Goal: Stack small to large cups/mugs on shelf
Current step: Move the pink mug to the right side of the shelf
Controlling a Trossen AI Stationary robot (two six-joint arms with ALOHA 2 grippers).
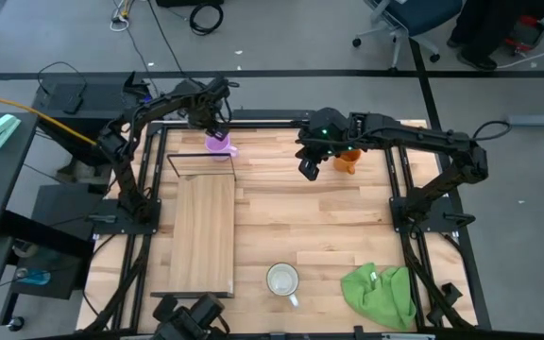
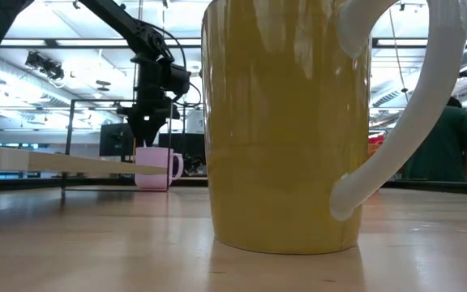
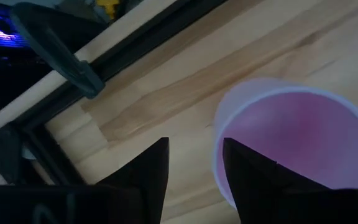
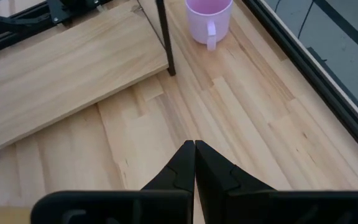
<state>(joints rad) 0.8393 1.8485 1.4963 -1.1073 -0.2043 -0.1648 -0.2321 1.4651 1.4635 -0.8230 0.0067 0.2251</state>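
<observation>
White handled mug (image 2: 286,122) standing nearest on the wooden counter (image 1: 329,227); left claw (image 1: 217,127), released, straddling the light purple mug's (image 1: 219,144) rim beside the light-wood shelf (image 1: 201,231); right claw (image 4: 194,163) clenched, empty.

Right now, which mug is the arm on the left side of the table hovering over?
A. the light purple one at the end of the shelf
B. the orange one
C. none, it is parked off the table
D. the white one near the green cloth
A. The left gripper hangs open right above the light purple mug, beside the end of the shelf; its wrist camera looks straight into that mug.
</observation>
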